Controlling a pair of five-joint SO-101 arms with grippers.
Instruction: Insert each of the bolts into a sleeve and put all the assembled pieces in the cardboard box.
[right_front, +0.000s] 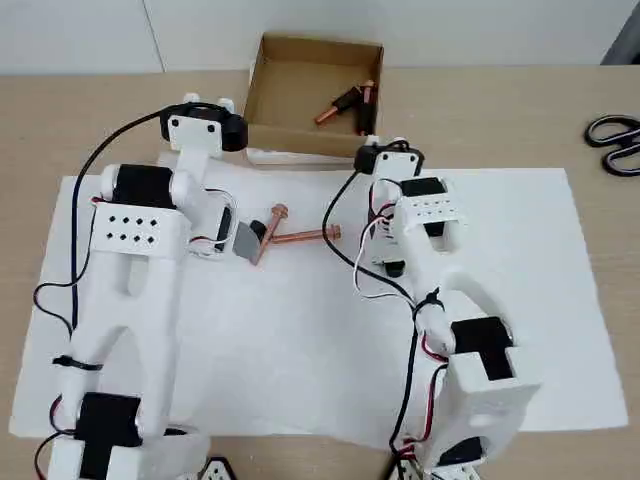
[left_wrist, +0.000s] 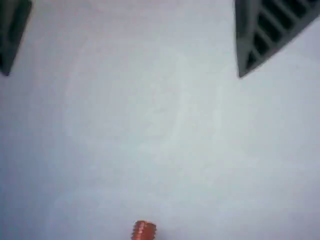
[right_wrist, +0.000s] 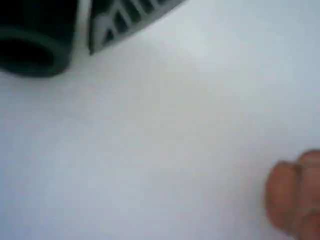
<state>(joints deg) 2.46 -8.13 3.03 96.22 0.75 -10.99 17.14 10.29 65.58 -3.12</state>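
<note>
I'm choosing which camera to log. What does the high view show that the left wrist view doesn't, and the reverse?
High view: the cardboard box holding assembled pieces, and scissors at the table edge. Left wrist view: the left arm's jaws up close, standing wide apart. Both: the white sheet and a copper bolt.

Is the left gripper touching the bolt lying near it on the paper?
Apart. In the left wrist view, bare paper separates the open left gripper from the threaded tip of the bolt.
</note>
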